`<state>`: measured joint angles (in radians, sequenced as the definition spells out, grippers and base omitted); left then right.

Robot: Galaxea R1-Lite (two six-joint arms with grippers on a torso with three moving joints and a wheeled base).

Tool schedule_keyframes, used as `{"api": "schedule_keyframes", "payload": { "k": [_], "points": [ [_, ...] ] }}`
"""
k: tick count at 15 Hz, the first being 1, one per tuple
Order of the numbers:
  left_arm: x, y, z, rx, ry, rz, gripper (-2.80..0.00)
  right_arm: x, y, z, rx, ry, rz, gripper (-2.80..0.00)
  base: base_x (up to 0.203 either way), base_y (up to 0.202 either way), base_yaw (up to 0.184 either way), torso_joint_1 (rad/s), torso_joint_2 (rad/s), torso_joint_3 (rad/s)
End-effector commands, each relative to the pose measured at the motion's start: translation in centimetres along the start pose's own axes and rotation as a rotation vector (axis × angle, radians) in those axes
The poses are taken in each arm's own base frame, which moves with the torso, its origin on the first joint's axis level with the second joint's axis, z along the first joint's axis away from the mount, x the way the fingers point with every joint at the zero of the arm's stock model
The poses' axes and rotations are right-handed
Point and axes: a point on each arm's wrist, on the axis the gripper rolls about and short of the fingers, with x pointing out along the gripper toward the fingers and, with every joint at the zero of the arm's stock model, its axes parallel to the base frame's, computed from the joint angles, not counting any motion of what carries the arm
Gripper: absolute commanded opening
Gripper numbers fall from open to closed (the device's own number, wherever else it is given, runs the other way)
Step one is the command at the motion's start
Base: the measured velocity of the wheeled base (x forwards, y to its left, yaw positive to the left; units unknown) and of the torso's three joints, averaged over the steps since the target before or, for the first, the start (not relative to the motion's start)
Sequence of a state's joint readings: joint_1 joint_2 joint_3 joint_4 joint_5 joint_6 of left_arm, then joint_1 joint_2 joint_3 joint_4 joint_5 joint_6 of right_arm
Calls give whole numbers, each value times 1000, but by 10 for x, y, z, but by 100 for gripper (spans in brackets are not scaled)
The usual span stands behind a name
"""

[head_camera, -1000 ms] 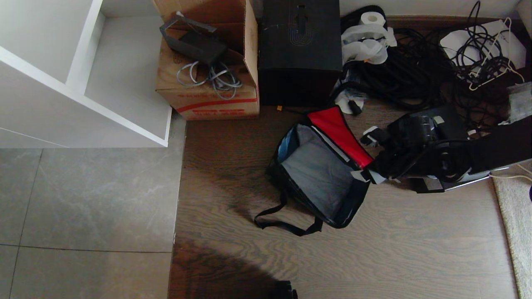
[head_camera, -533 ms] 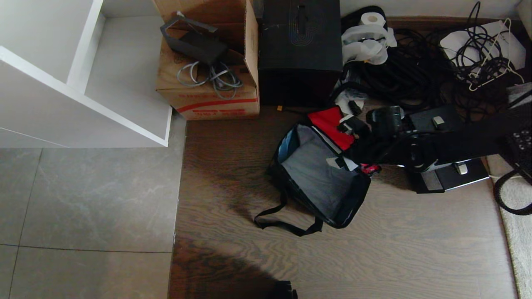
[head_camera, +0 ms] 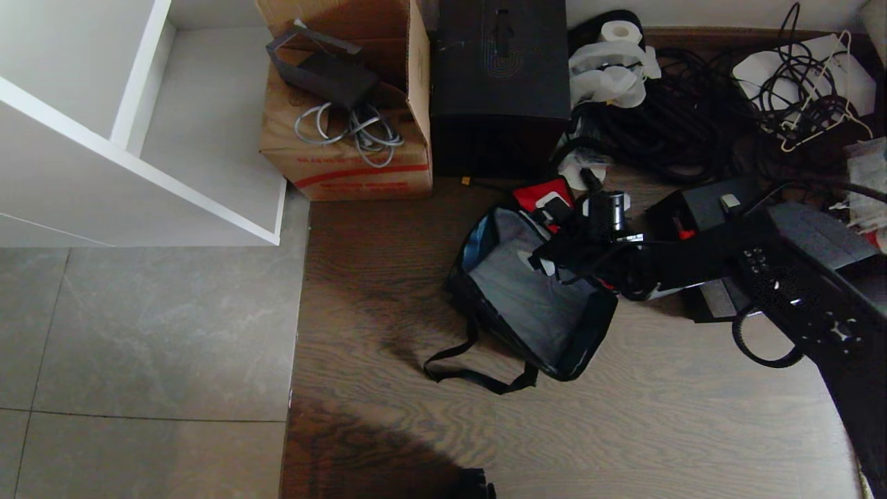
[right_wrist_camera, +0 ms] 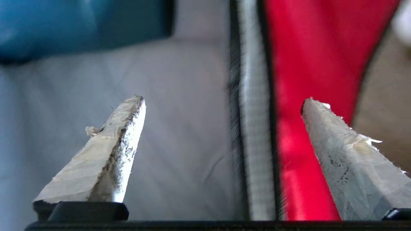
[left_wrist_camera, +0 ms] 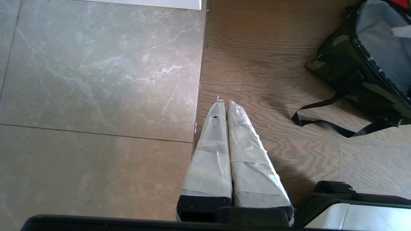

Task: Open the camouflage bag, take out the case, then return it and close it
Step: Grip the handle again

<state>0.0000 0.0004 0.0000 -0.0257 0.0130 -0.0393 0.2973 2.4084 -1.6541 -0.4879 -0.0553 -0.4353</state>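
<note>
The camouflage bag (head_camera: 530, 298) lies open on the wooden floor (head_camera: 679, 423), grey interior bare, its long axis running from 11 o'clock to 5 o'clock in the head view. The right end effector (head_camera: 547, 232) hangs over its 1 o'clock end, released and spread wide, 1 tip over the grey lining and 1 over the red flap (right_wrist_camera: 298, 80), straddling the zipper edge. The case (head_camera: 721, 208) sits outside the bag at 3 o'clock, nearer the right arm. The left end effector (left_wrist_camera: 223, 103) is clenched, empty, parked above the floor.
</note>
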Motion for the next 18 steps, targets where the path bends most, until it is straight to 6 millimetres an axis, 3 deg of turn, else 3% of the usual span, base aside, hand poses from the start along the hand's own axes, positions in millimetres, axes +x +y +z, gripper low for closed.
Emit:
{"api": "schedule_keyframes", "payload": {
  "k": [1, 3, 7, 8, 13, 17, 18],
  "points": [
    [1, 0, -3, 0, 8, 2, -280, 32, 9, -16, -3, -6, -67, 0, 0, 0, 0, 0, 0, 0],
    [1, 0, -3, 0, 8, 3, -280, 51, 11, -19, 4, -30, -156, 0, 0, 0, 0, 0, 0, 0],
    [1, 0, -3, 0, 8, 2, -280, 59, 14, -28, -37, -49, -194, 0, 0, 0, 0, 0, 0, 0],
    [1, 0, -3, -1, 8, 1, -280, 58, 14, -27, -38, -52, -195, -280, 0, 0, 0, 0, 0, 0],
    [1, 0, -3, -1, 8, 1, -280, 56, 11, -23, -34, -52, -212, -280, 0, 0, 0, 0, 0, 0],
    [1, 0, -3, 0, 8, 3, -280, 41, -5, -1, -15, -71, -281, -280, 0, 0, 0, 0, 0, 0],
    [1, 0, -3, 0, 8, 3, -280, 32, -14, 13, -8, -95, -298, -280, 0, 0, 0, 0, 0, 0]
  ]
}}
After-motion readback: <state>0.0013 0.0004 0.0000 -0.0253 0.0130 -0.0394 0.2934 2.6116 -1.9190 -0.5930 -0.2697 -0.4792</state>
